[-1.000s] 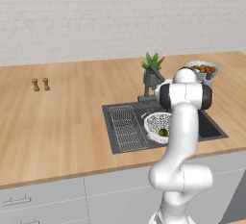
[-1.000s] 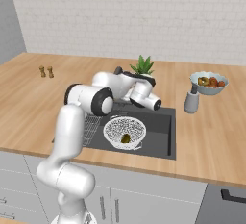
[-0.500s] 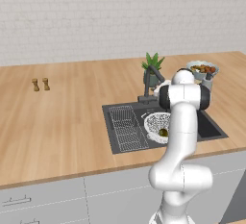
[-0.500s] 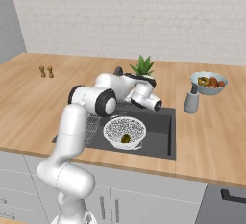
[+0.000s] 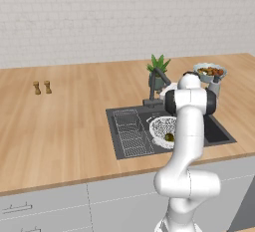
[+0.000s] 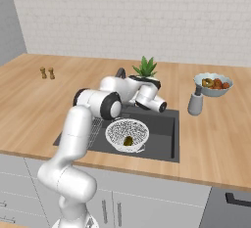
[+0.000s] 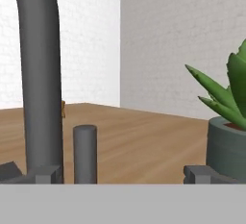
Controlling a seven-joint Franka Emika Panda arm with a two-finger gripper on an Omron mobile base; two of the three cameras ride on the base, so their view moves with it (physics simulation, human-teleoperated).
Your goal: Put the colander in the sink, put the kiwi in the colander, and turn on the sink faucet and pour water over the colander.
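Gripper (image 7: pixel 120 172) released, empty; sink faucet (image 7: pixel 41 79) stem upright, close ahead at sink's (image 6: pixel 166 139) back edge, off toward one fingertip

The kiwi (image 5: pixel 170 137) lies in the colander (image 5: pixel 160 127) inside the sink (image 5: pixel 127 140), seemingly below the faucet (image 5: pixel 153 87).

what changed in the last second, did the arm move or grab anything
The arm's forearm swung a little toward the back of the counter, bringing the open tool closer to the sink faucet; it took hold of nothing. The kiwi stays in the colander in the sink, and the potted plant and the bowl of food did not move.
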